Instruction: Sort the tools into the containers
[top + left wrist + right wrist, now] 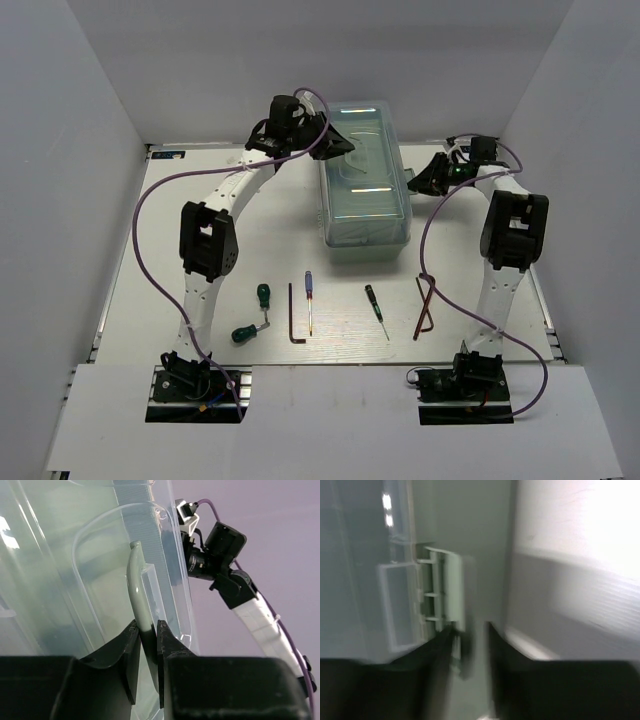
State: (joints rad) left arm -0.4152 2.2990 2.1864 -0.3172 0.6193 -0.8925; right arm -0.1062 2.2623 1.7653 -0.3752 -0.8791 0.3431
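Nothing sorted: six tools [308,300] lay on the table [270,230] at six o'clock; toolbox [365,175] stood shut at twelve. Left jaws clamped its handle [137,590]; right jaws' state beside the latch [451,590] could not be told through blur.

The left gripper [148,630] fills the bottom edge of the view. Its two black jaws press against either side of the pale green handle [136,582], which curves up from between them. Behind the handle spreads the translucent toolbox lid [55,580], with a raised arch moulded into it. Past the lid's right edge the right arm [227,570] shows, black at the wrist and white lower down, with a purple cable [292,640] running along it.
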